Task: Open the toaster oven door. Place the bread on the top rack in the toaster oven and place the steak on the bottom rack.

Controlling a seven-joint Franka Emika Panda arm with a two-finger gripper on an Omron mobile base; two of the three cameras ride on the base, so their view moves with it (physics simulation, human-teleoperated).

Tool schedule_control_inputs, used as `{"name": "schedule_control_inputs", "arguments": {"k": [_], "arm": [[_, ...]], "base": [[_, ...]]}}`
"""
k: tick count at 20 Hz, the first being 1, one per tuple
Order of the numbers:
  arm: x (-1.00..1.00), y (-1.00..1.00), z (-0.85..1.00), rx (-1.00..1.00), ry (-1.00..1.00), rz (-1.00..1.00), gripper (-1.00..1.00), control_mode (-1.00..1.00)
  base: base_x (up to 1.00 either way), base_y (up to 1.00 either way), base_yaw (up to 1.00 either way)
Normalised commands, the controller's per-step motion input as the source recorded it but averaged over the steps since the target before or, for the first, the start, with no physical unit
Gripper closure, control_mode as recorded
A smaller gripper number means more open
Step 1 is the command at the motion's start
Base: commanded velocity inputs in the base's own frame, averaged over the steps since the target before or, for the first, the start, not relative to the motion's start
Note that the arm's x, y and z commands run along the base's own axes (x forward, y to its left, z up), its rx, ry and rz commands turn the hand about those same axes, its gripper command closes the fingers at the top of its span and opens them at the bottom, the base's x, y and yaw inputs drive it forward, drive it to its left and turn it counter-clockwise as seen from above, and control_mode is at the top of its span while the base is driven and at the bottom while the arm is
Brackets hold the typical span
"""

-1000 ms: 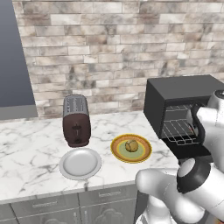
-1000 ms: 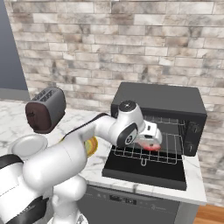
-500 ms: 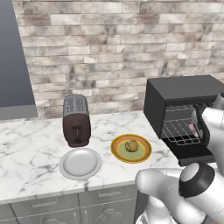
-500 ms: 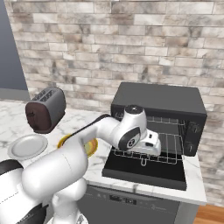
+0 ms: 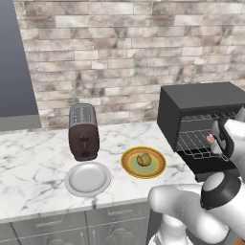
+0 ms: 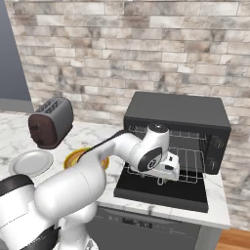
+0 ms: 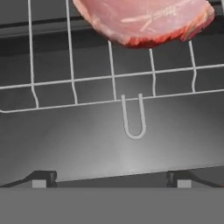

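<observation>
The toaster oven (image 5: 201, 103) stands at the counter's right end with its door (image 6: 161, 190) folded down flat. The pinkish-red steak (image 7: 144, 17) lies on the bottom rack (image 7: 111, 65), free of the fingers. My gripper (image 7: 111, 177) is open and empty, low over the door in front of that rack; it also shows in the right base view (image 6: 163, 178). The top rack (image 5: 206, 117) is bare where it shows. The bread (image 5: 143, 159), a small tan roll, sits on a yellow-rimmed green plate (image 5: 125, 162) left of the oven.
A dark brown slot toaster (image 5: 83, 131) stands at the back left of the marble counter, with a plain grey-white plate (image 5: 87, 178) in front of it. A brick wall runs behind. The counter's front edge lies just beyond the open door.
The steak has been let go onto the lower rack. The hand has drawn back out of the oven, over the open door.
</observation>
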Motion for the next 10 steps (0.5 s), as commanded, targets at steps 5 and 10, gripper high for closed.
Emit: {"name": "schedule_control_inputs", "arguments": {"k": [5,10], "arm": [[0.00,0.00,-0.32,0.01,0.00,0.03,-1.00,-1.00],[0.02,0.00,-0.33,0.00,0.01,0.02,-1.00,-1.00]], "base": [[0.00,0.00,0.00],[0.00,0.00,0.00]]}}
